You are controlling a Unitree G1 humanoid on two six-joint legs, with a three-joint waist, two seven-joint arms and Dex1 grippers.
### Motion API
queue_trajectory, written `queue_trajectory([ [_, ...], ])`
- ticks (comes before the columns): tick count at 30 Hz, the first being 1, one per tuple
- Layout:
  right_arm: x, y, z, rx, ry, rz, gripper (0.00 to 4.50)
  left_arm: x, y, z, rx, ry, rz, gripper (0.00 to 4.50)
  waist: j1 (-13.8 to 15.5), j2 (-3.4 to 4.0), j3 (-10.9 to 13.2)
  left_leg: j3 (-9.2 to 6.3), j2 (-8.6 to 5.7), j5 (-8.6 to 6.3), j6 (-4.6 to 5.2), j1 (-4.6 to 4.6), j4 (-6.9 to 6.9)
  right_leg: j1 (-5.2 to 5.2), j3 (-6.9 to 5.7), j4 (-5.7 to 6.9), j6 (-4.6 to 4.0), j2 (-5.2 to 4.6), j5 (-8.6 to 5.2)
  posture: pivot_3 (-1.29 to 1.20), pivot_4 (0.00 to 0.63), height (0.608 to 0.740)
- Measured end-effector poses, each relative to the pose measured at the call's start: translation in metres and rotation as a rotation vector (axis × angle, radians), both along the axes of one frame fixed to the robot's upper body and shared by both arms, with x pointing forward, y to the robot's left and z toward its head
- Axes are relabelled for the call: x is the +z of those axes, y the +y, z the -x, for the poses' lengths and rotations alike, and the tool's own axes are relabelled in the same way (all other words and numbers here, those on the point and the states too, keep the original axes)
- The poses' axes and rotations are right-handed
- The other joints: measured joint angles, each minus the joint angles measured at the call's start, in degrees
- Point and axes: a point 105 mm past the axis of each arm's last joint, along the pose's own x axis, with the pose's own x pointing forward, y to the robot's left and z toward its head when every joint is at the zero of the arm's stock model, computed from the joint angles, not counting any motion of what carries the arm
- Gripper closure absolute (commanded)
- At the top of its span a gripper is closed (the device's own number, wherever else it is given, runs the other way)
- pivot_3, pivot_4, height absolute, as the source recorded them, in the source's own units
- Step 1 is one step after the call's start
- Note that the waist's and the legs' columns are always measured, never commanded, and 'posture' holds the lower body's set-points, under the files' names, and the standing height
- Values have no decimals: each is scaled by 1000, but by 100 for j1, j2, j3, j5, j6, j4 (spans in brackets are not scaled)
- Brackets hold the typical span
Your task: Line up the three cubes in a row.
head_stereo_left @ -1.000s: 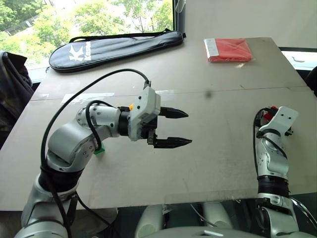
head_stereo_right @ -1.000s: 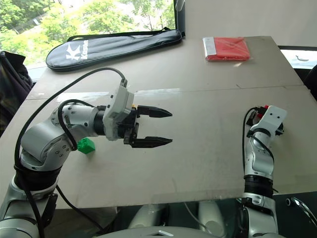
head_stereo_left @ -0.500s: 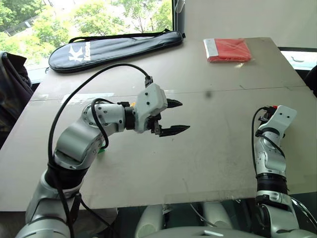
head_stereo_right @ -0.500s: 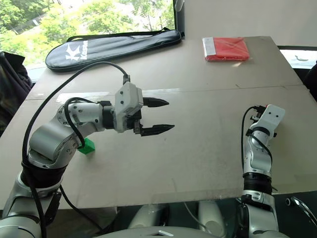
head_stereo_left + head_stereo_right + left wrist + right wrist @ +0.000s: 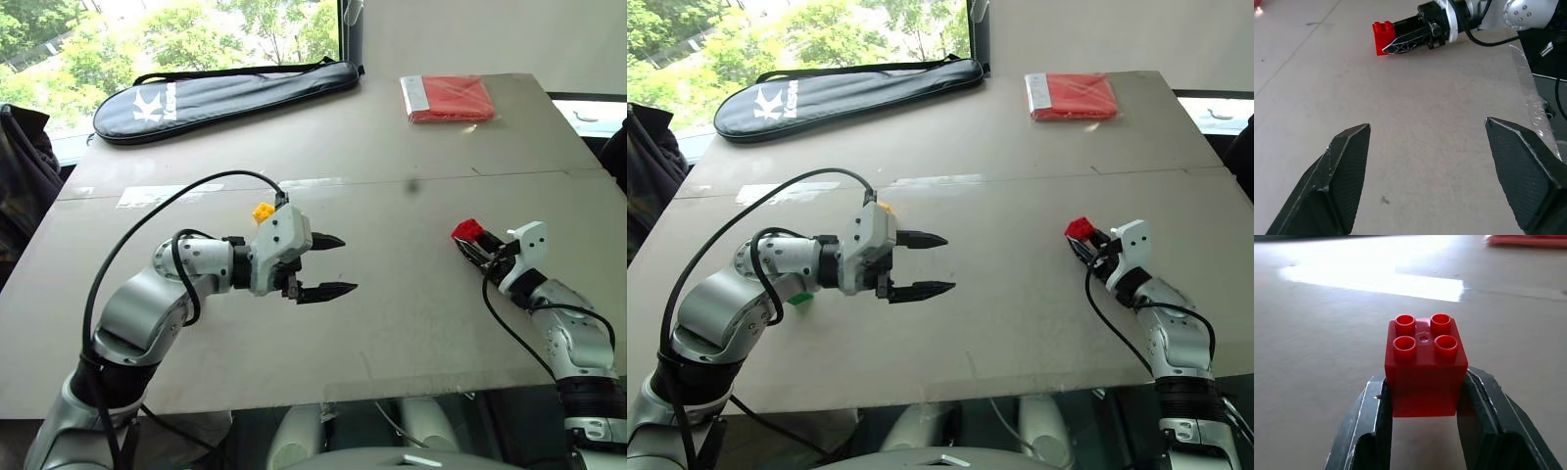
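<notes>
Reaching level across the table (image 5: 411, 323), the right gripper (image 5: 476, 241) clamps the red cube (image 5: 1425, 367); left gripper (image 5: 331, 265) jaws gape wide.

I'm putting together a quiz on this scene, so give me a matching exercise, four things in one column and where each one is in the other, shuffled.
Things:
1. red cube
2. yellow cube
3. green cube
4. red packet

Places:
A. far right part of the table
B. between the right gripper fingers
C. just behind the left gripper
D. tucked under the left forearm

Pairs: 1-B, 2-C, 3-D, 4-A
</notes>
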Motion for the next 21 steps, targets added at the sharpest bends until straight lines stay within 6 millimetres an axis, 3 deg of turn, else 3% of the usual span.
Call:
queue_trajectory([
  [3,-11,15,17,320,33,84,3221,-2,1,1,-7,-15,-3,678,-4,-8,6,1,2,0,0,2,5,2,1,0,0,5,0,0,150,740],
  [9,-8,18,17,615,36,131,3221,-17,2,7,0,1,-6,678,13,-17,12,-2,7,13,-26,-3,6,-2,1,-1,-2,0,1,0,150,740],
  [21,-11,18,7,758,-17,266,3221,-34,7,18,23,16,-29,678,20,-20,12,-1,3,14,-28,-1,8,0,-4,0,-4,-14,3,0,150,740],
])
